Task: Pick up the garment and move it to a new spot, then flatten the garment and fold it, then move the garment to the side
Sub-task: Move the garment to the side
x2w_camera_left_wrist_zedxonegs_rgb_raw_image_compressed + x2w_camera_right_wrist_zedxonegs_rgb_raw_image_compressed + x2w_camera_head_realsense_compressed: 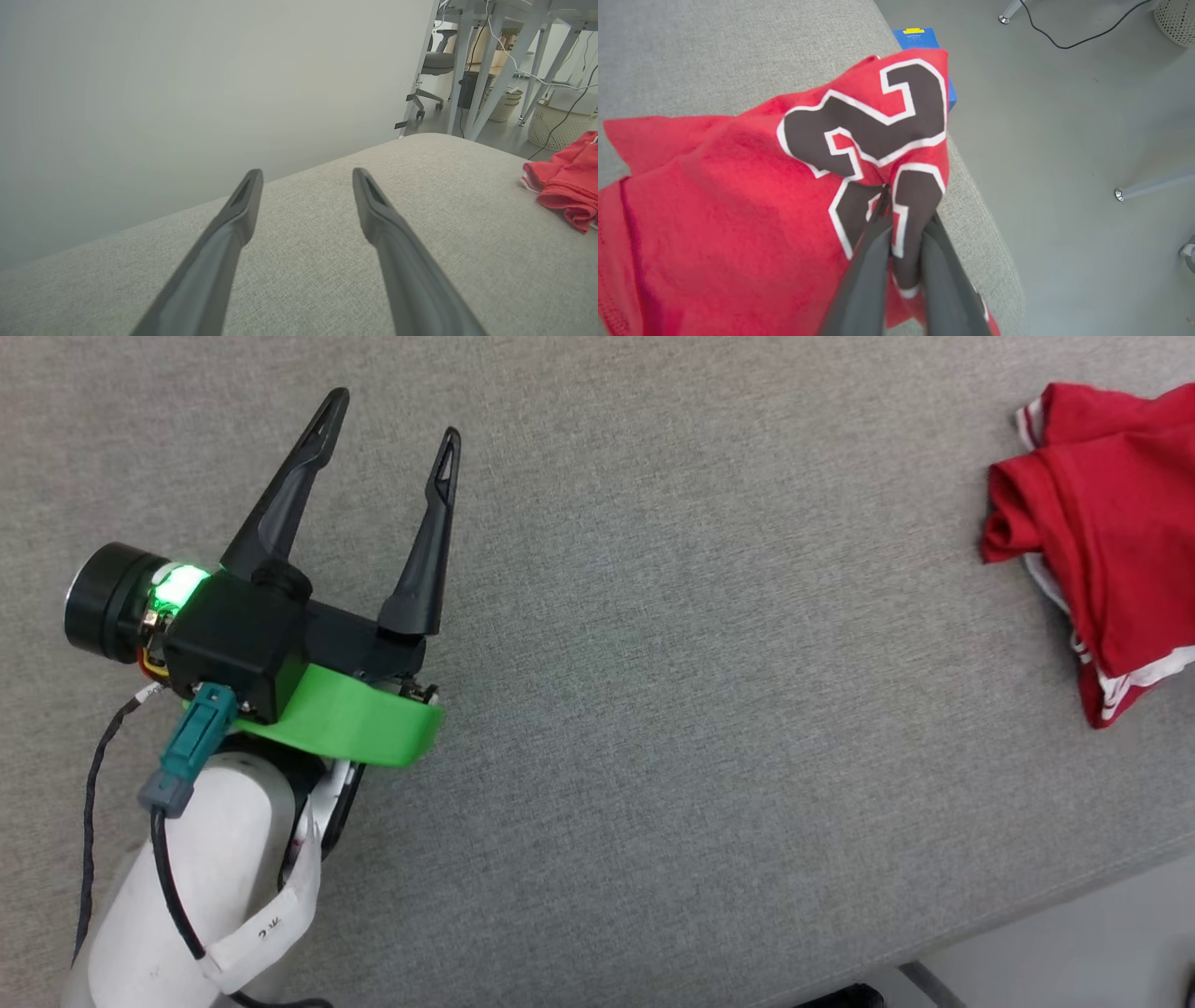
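Observation:
The garment point(1102, 523) is a red jersey with white striped trim, bunched at the right edge of the grey table point(700, 663). The left wrist view catches it far right as a red heap, the garment point(567, 184). My left gripper point(392, 415) hovers over the table's left part, open and holding nothing, far from the cloth; its fingers point(243, 205) spread wide over bare fabric. In the right wrist view my right gripper point(903, 210) is shut on a fold of the garment point(738, 186), pinching cloth by the black white-outlined numerals point(873, 126).
The table's near edge point(1027, 905) runs diagonally at lower right, with floor beyond. A blue box point(924, 42) sits on the floor past the table edge point(971, 186). White table legs point(486, 70), an office chair point(432, 65), baskets point(553, 121) and cables stand in the background.

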Tool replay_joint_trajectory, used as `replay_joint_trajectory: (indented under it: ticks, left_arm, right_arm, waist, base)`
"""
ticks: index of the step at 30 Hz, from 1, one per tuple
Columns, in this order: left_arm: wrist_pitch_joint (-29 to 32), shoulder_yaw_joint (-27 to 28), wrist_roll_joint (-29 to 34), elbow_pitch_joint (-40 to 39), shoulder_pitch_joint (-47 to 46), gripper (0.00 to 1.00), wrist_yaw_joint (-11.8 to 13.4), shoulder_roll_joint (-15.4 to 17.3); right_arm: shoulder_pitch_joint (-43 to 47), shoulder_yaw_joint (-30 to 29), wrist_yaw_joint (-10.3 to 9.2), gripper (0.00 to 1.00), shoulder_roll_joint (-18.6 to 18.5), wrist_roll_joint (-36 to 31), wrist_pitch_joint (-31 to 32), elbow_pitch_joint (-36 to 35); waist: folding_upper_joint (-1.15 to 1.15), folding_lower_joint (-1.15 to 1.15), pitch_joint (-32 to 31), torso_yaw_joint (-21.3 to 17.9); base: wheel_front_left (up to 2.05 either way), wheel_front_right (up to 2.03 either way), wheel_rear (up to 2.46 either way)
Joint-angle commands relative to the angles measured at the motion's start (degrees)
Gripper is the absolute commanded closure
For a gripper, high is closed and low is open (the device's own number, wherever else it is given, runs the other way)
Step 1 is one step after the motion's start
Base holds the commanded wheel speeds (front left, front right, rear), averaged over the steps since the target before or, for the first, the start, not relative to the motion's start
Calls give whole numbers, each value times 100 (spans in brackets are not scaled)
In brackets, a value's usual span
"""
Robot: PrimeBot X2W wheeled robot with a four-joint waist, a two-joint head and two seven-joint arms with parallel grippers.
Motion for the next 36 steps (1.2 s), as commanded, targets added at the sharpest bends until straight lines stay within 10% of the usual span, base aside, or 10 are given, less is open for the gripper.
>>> replay_joint_trajectory:
  ticks: [1, 8, 10, 24, 36]
  left_arm:
    - [30, -15, 65, -68, -128, 0, -23, 46]
    - [76, -46, 69, -132, -213, 0, -24, 75]
    - [66, -56, 52, -112, -225, 0, -24, 66]
    - [-330, -144, -170, 418, -39, 0, 53, -161]
    - [-681, 22, -484, 980, 743, 0, 356, -316]
  right_arm:
    - [-159, -83, -4, 100, -11, -22, -118, 169]
    - [-551, -218, -4, 100, 103, -336, -916, 982]
    - [-661, -254, -4, 0, 151, -511, -1292, 1205]
    - [-1000, -646, -4, 0, 130, -1459, -3174, 2405]
    - [118, -418, -4, 0, 480, -1173, -3381, 1330]
  waist:
    - [0, -1, 584, 27]
    - [0, -1, 738, 82]
    - [0, -1, 738, 101]
    - [0, -1, 36, 416]
    - [0, -1, -1138, 791]
  base:
    - [0, 0, 0]
    - [0, 0, 0]
    - [0, 0, 0]
    - [0, 0, 0]
    - [0, 0, 0]
